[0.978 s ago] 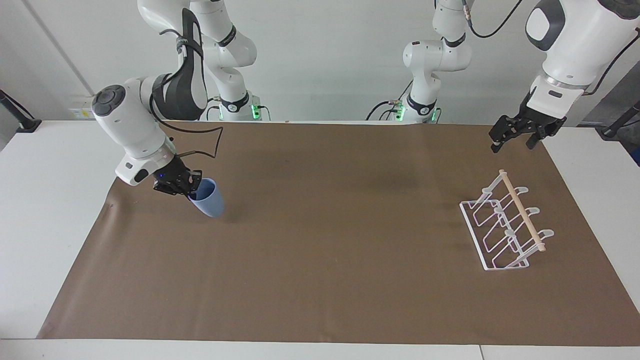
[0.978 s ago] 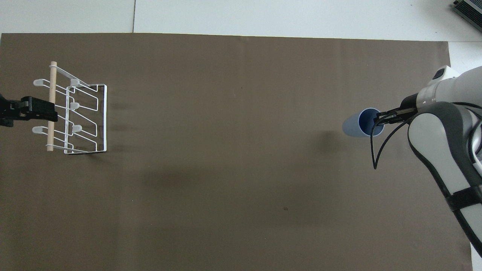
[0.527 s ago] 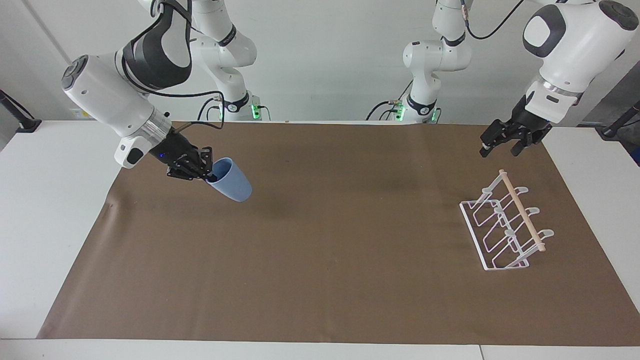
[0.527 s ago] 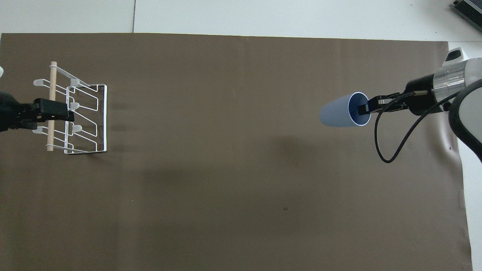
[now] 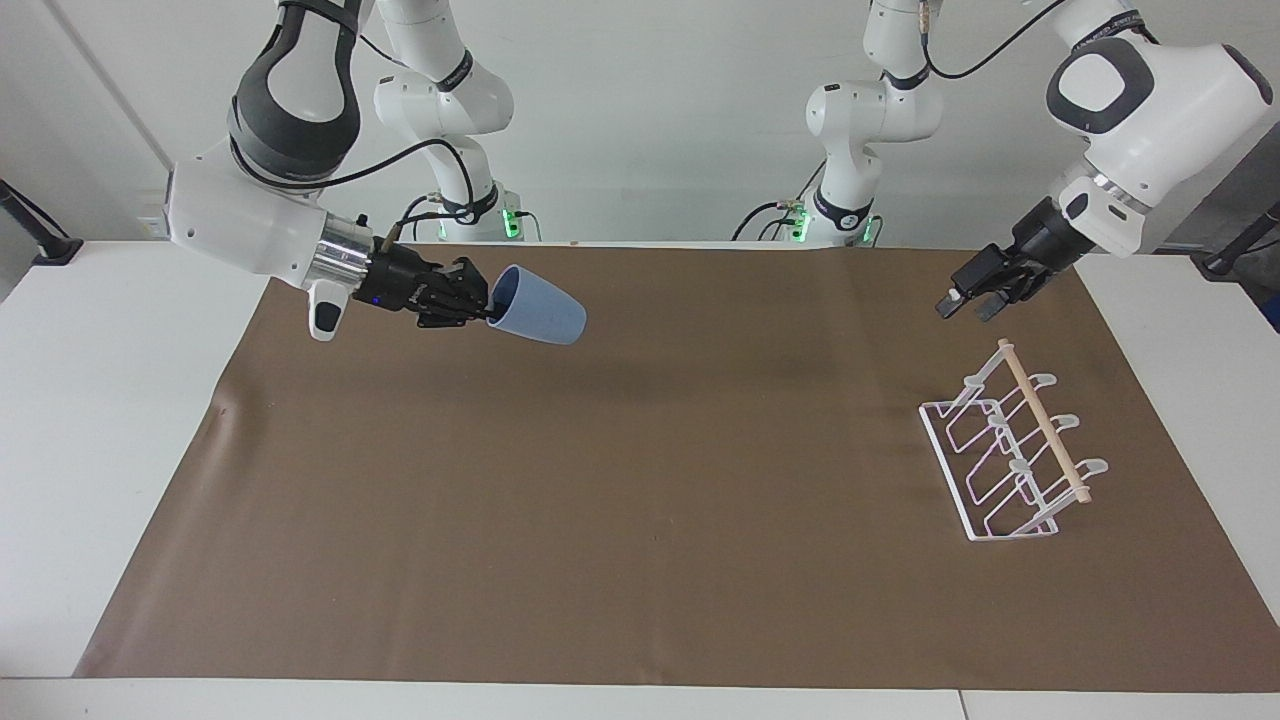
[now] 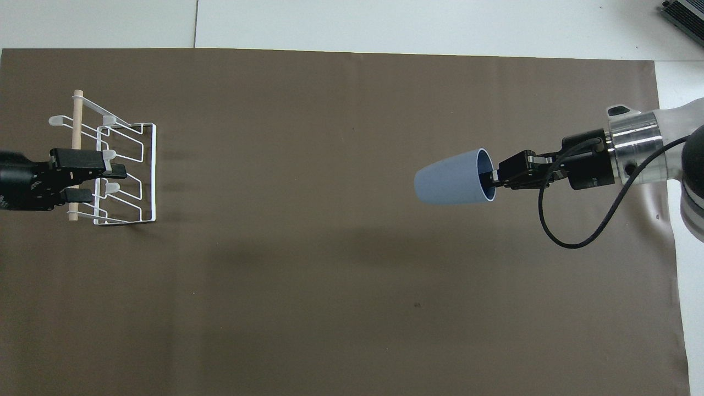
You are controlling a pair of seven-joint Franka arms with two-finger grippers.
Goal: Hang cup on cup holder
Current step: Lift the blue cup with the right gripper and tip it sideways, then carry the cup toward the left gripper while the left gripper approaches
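Facing view, entries in order from the right arm's end of the table to the left arm's end.

1. Right gripper (image 5: 478, 303): in the air over the brown mat (image 5: 640, 480), toward the right arm's end. Clamped on the rim of the cup (image 5: 540, 318), one finger inside the mouth.

2. Cup: light blue, no handle, held clear of the mat. It lies almost level. Its mouth faces the right gripper and its base points toward the left arm's end.

3. Mat: covers most of the white table (image 5: 100, 450).

4. Left gripper (image 5: 968, 303): in the air over the mat, above the far end of the cup holder (image 5: 1010, 450). Fingers apart, holding nothing, touching nothing. This arm is moving.

5. Cup holder: white wire rack with a wooden rod (image 5: 1045, 420) on top, standing on the mat toward the left arm's end. No cup hangs on it.

Deciding relation: the cup holder is well apart from the cup, straight along the cup's long axis, base end leading. The rod runs near to far, across that axis. The left arm is the nearer to the cup holder, but the right arm has the cup. Likely next is a carry along the table or a handover, then a turn so the mouth goes over a wire tip.

Markings: no brand, label or writing can be read on any item.
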